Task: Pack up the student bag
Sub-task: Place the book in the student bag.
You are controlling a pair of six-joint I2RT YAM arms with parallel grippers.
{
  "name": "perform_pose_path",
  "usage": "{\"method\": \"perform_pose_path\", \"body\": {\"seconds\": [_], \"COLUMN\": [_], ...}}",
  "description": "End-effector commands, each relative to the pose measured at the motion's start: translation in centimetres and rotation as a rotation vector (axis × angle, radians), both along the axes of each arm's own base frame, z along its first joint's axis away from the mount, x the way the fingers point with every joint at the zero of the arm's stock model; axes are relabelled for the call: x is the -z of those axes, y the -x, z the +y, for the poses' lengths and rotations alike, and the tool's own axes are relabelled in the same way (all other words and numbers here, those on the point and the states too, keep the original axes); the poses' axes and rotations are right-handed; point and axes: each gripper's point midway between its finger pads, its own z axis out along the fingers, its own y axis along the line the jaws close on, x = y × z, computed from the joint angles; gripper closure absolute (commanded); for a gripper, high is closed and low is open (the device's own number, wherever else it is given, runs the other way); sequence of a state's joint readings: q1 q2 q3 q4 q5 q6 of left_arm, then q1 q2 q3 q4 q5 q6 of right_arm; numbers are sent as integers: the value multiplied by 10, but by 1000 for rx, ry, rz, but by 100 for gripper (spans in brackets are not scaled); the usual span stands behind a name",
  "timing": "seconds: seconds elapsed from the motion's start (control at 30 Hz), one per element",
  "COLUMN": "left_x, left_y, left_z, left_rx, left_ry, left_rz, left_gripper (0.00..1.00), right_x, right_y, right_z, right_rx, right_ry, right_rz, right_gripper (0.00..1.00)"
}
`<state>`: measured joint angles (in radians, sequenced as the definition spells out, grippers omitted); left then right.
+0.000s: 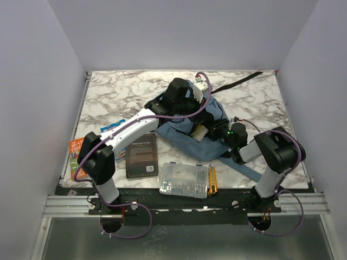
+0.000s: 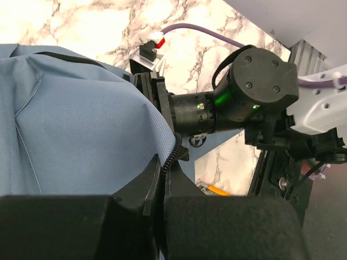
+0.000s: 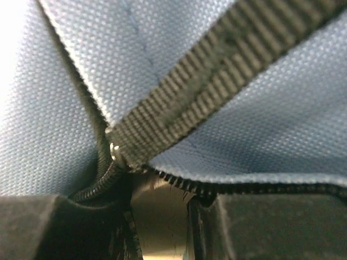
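Note:
The student bag (image 1: pixel 187 138), dusty blue-grey, lies in the middle of the marble table. My left gripper (image 1: pixel 191 98) reaches over it from the left. In the left wrist view this gripper (image 2: pixel 162 176) is shut on the black zip edge of the bag (image 2: pixel 81 124). My right gripper (image 1: pixel 216 130) comes in from the right at the bag's mouth, beside a cream-coloured item (image 1: pixel 199 131). In the right wrist view bag cloth (image 3: pixel 260 124) and a grey webbing strap (image 3: pixel 206 81) fill the frame. A tan item (image 3: pixel 160 230) sits between the right gripper's (image 3: pixel 160 203) jaws.
In front of the bag lie a dark book (image 1: pixel 141 156), a clear plastic box (image 1: pixel 183 179) and a yellow utility knife (image 1: pixel 212 180). An orange book (image 1: pixel 75 157) and a blue packet (image 1: pixel 111 129) sit at the left. A black strap (image 1: pixel 244 81) trails to the back right.

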<state>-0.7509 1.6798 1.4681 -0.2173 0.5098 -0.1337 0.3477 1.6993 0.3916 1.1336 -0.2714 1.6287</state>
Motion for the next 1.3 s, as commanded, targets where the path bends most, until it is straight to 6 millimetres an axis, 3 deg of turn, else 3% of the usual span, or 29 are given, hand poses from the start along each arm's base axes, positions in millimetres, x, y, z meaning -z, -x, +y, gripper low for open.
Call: {"method": "perform_pose_path", "body": {"seconds": [0.0, 0.03, 0.1, 0.2, 0.3, 0.47, 0.53, 0.67, 0.77, 0.8, 0.87, 1.0, 1.07, 1.1, 1.2, 1.27], "left_x": [-12, -8, -2, 3, 7, 6, 7, 9, 6, 6, 1, -10, -17, -19, -23, -26], "left_y": [3, 3, 7, 8, 6, 3, 3, 3, 2, 1, 0, 5, 12, 15, -4, -8], "left_z": [-5, -4, -4, -6, -10, -12, -13, -14, -15, -14, -13, -11, -10, -10, 5, 10], "left_rx": [68, 62, 67, 59, 52, 47, 48, 48, 49, 43, 37, 58, 94, 105, 61, 82], "left_ry": [55, 48, 44, 54, 56, 61, 61, 58, 60, 54, 40, 37, 39, 39, 28, 48], "left_rz": [65, 96, 130, 169, 202, 217, 223, 231, 228, 222, 198, 171, 187, 216, 258, 311], "left_gripper": [100, 100, 100, 100, 100, 100, 100, 100, 100, 100, 100, 100, 100, 100, 100, 100], "right_x": [-31, -16, 16, 40, 51, 51, 50, 38, 34, 31, 17, -46, -69, -71, -73, -63], "right_y": [-13, -11, -2, 18, 39, 61, 62, 57, 54, 52, 46, 24, 14, 8, -8, -15], "right_z": [-1, -2, -2, -2, -6, -16, -24, -28, -25, -23, -19, -4, -3, -2, 11, 16], "right_rx": [47, 46, 16, -36, -71, -70, -40, -6, 13, 20, 36, 60, 92, 103, 93, 81], "right_ry": [-17, 14, 85, 125, 160, 224, 281, 325, 321, 301, 231, 58, -13, -21, -35, -15], "right_rz": [-260, -219, -110, -18, 23, 38, 29, 1, -6, -17, -71, -313, -404, -427, -461, -438], "right_gripper": [76, 63, 49, 32, 25, 25, 31, 54, 81, 97, 99, 100, 99, 99, 100, 95]}}
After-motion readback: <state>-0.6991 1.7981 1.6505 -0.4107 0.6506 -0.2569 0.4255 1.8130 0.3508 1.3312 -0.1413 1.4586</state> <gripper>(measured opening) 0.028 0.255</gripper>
